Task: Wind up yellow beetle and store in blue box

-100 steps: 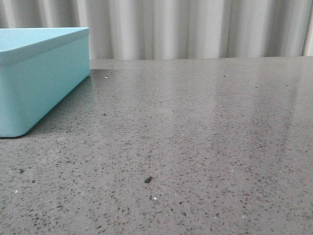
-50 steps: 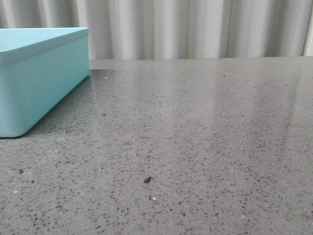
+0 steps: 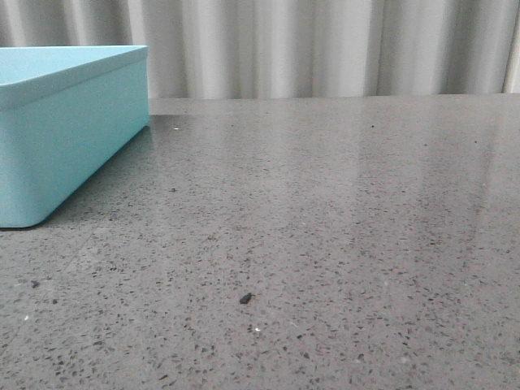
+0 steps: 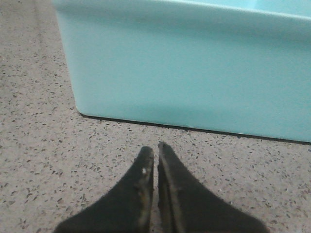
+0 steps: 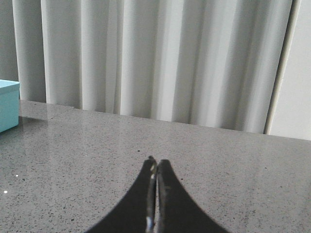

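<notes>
Turquoise and matte, the blue box (image 3: pixel 69 122) stands at the far left of the speckled grey stone surface (image 3: pixel 325 227), cut off by the left edge of the front view, with one rounded corner turned toward the camera. Its slightly protruding rim band runs along the top, and its floor cannot be seen from any of the three views. The yellow beetle shows in none of them, so where it lies cannot be told.

The left claw (image 4: pixel 155 153) sits low over the surface, just in front of one long wall of the box (image 4: pixel 194 73), near that wall's rounded corner but not touching it. Its two dark fingers (image 4: pixel 141 187) are pressed nearly together, with only a hairline seam between them and nothing clamped there.

The right claw (image 5: pixel 154 167) hovers over bare surface, well apart from the box, of which only a corner (image 5: pixel 8 104) shows at the edge of that view. Its fingers (image 5: pixel 170 194) are likewise drawn together with nothing between them.

A small dark crumb (image 3: pixel 245 298) lies on the surface toward the near edge in the front view, with a tiny white fleck (image 3: pixel 257 329) just beside it. Pale pleated curtains (image 3: pixel 325 45) hang behind the far edge of the surface.
</notes>
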Motion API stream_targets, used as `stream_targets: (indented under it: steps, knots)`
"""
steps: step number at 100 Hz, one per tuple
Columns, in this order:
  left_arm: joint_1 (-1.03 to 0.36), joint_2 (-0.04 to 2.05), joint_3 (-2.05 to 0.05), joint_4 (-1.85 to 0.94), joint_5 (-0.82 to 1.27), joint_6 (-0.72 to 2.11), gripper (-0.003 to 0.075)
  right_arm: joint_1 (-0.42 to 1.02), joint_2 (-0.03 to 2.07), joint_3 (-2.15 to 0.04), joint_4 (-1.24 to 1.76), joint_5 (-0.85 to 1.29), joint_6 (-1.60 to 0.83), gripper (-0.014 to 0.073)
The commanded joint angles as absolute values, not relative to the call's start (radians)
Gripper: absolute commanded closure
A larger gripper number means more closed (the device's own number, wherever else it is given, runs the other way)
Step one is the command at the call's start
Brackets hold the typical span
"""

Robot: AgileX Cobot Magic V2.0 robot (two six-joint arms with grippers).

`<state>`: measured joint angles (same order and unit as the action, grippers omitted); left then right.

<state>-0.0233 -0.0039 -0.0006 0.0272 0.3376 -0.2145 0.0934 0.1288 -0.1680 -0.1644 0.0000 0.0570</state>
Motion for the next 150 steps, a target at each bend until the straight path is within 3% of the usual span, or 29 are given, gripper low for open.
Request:
stream_targets:
  steps: [1,66,103,150]
  knots:
    - [-0.021,-0.037,0.025,0.03,0.302,-0.216,0.0741,0.093,0.139,-0.195,-0.168,-0.079,0.057,0.0655]
    - [-0.021,-0.037,0.025,0.03,0.302,-0.216,0.0741,0.083,0.128,-0.156,-0.182,-0.111,0.057,0.0655]
    - [-0.021,-0.037,0.025,0.03,0.302,-0.216,0.0741,-0.197,0.018,0.032,-0.164,-0.233,0.057,0.0655]
    - [-0.021,-0.035,0.025,0.03,0.302,-0.216,0.0741,-0.22,-0.031,0.032,-0.171,0.278,0.057,0.0655]
